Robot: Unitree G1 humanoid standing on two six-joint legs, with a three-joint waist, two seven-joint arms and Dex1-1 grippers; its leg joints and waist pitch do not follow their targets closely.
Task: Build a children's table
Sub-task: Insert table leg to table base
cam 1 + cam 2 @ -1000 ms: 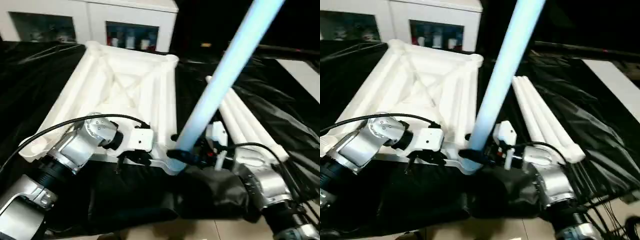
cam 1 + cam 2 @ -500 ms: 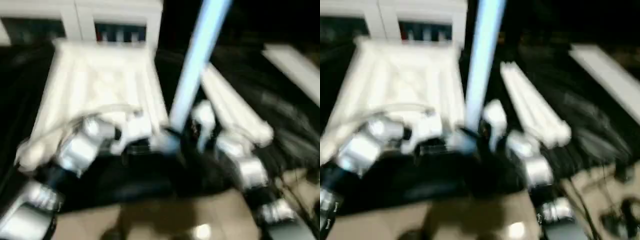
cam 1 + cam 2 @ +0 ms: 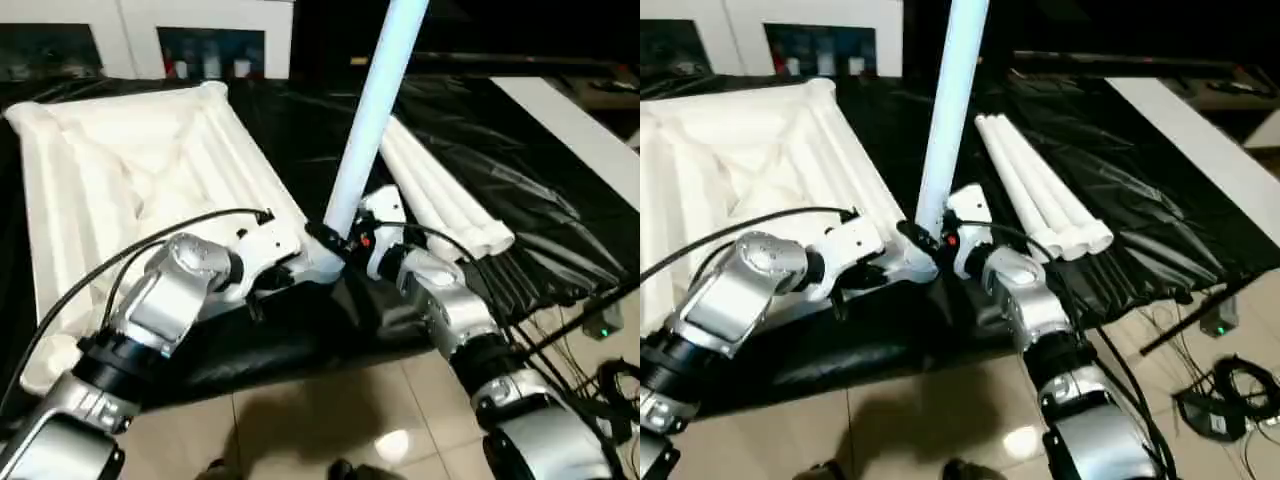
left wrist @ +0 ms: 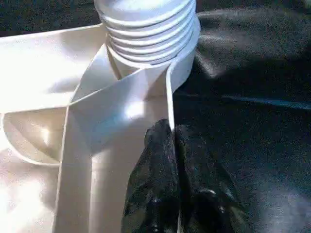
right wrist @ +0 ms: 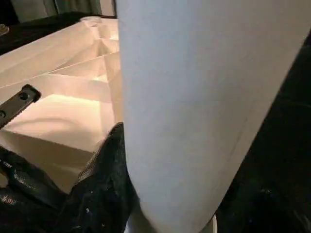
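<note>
The white table top lies upside down on the black sheet, ribs facing up. One white leg stands nearly upright in the near right corner socket, where its threaded end shows. My right gripper is shut on the leg just above the socket, with a black finger against the tube. My left gripper is shut, and its tips pinch the top's thin rim wall just beside that socket. Three more legs lie side by side on the sheet to the right of the top.
A white cabinet with glass doors stands behind the table top. A white board lies at the far right. The black sheet's near edge hangs over the tiled floor. Cables and a small device lie on the floor at the right.
The whole picture has shifted, so the camera has moved. The leg now stands steeper than a second ago. Both grippers keep their hold at the same corner.
</note>
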